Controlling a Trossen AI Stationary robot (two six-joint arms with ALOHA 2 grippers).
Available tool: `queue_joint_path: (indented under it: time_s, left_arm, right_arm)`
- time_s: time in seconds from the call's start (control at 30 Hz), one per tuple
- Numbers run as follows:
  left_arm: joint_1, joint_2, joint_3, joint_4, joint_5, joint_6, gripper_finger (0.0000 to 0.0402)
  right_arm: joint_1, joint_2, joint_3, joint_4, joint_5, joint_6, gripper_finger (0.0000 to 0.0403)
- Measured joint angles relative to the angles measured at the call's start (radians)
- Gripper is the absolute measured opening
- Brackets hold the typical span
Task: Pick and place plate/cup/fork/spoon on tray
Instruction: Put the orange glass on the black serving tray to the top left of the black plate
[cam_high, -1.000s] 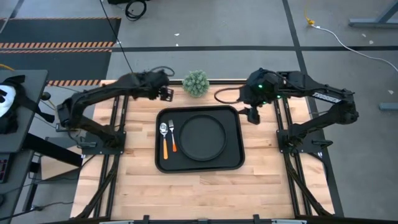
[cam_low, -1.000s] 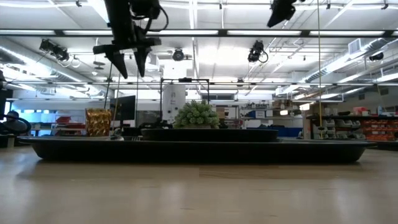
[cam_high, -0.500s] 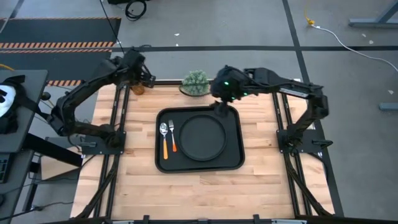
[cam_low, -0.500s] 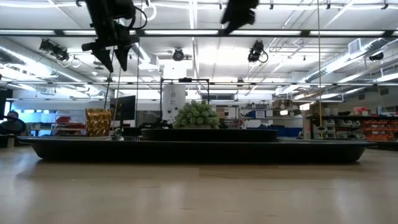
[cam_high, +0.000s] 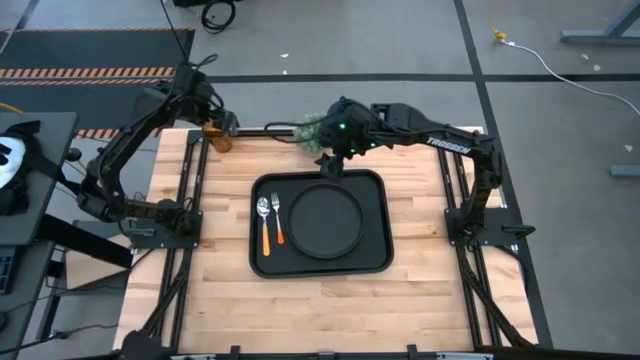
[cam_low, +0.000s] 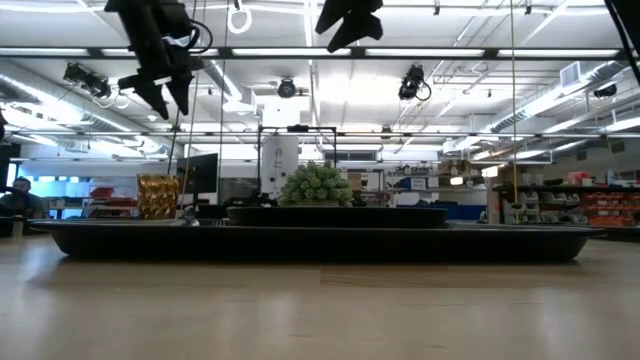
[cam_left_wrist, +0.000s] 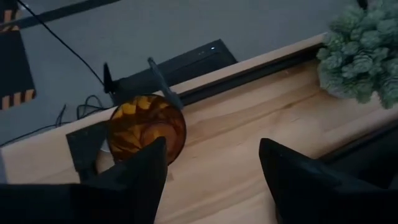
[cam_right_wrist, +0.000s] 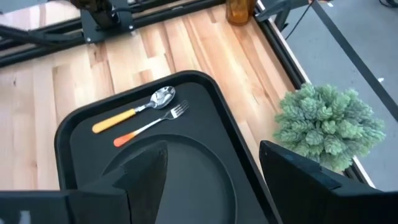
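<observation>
Left gripper (cam_high: 212, 122) has swung over the round translucent amber cup (cam_high: 219, 136).

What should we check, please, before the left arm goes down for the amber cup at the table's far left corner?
1. Left gripper open: ok, its fingers stand apart.
2. Left gripper lined up over the small translucent amber cup: cannot tell; in the left wrist view the cup sits towards one finger, not centred.
3. Cup upright: ok, it stands upright in the low view.
4. Free room on the large black rectangular tray: cannot tell; the round matte black plate, spoon and fork fill much of it.
5. Right gripper out of the way: not ok, it hovers over the tray's far edge, beside the fuzzy green plant.
</observation>
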Motion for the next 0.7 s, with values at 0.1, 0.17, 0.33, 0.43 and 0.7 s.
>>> queue_joint_path:
  time_s: [0.1,0.17,0.33,0.43,0.7]
  left_arm:
    - [0.009,0.0,0.0,0.005,0.014,-0.001,0.0259]
    - [0.009,0.001,0.0,0.003,0.007,-0.007,0.0258]
    - [0.008,0.003,0.0,0.002,0.001,-0.063,0.0258]
    - [0.0,0.003,0.0,0.0,-0.005,-0.112,0.0258]
    - [-0.094,0.065,0.0,0.031,-0.14,-0.211,0.0258]
  right_arm:
    - [-0.001,-0.004,0.001,0.0,0.001,0.018,0.026]
    - [-0.001,-0.009,0.001,0.0,0.0,0.03,0.026]
    - [0.011,-0.021,0.001,-0.016,-0.046,0.031,0.026]
    - [0.028,-0.024,0.001,-0.061,-0.08,0.032,0.026]
    - [0.139,-0.091,0.001,-0.28,-0.083,0.048,0.026]
